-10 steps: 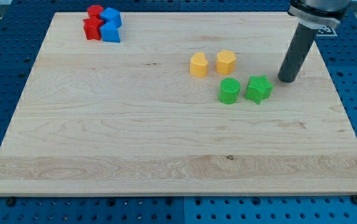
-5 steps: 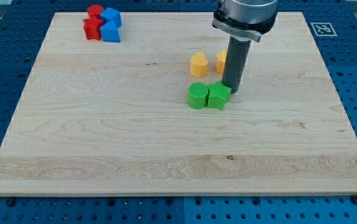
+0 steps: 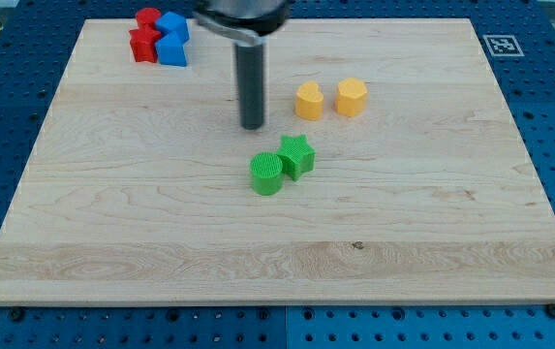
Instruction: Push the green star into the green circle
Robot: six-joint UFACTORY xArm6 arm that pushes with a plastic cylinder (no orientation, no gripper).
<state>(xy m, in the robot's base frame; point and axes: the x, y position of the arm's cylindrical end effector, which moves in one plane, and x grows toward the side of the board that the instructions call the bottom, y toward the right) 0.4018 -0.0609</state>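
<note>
The green star rests on the wooden board, touching the green circle at its lower left. My tip stands on the board above and to the left of both green blocks, apart from them, with a clear gap to the star.
Two yellow blocks sit side by side to the right of my tip. A cluster of red blocks and blue blocks sits at the view's top left. The board's edge runs along the bottom.
My tip swept left from the right side, pushing the green star into the green circle and both leftward. It has since moved off to their upper left.
</note>
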